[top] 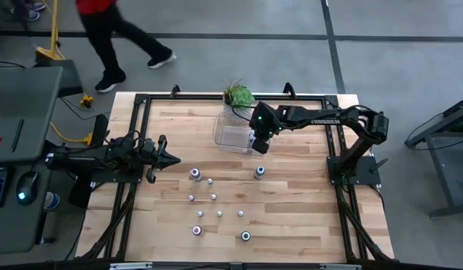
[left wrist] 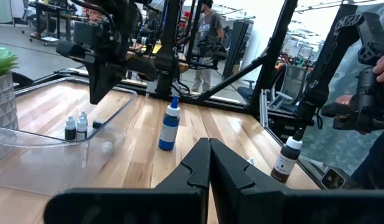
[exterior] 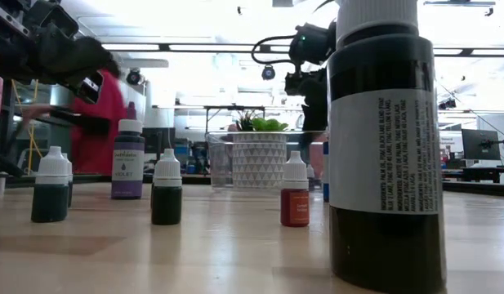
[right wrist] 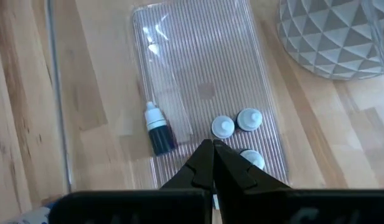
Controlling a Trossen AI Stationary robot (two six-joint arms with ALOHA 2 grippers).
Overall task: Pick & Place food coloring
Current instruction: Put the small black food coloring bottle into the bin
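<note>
Several small food coloring bottles stand scattered on the wooden table, among them a blue-labelled one (top: 259, 172), a purple one (top: 194, 174) and a red one (exterior: 295, 196). A few more are in the clear tray (top: 233, 136): a dark one lying on its side (right wrist: 159, 130) and white-capped ones standing (right wrist: 223, 126). My right gripper (right wrist: 212, 146) hangs shut above the tray's near end (top: 259, 142), holding nothing. My left gripper (top: 169, 158) waits shut at the table's left, level, pointing right.
A potted green plant (top: 238, 96) in a white faceted pot (right wrist: 332, 34) stands just beyond the tray, close to my right arm. A black frame (top: 141, 99) rims the table. A person walks past beyond the far edge (top: 115, 37). A large dark bottle (exterior: 386, 147) stands near the low camera.
</note>
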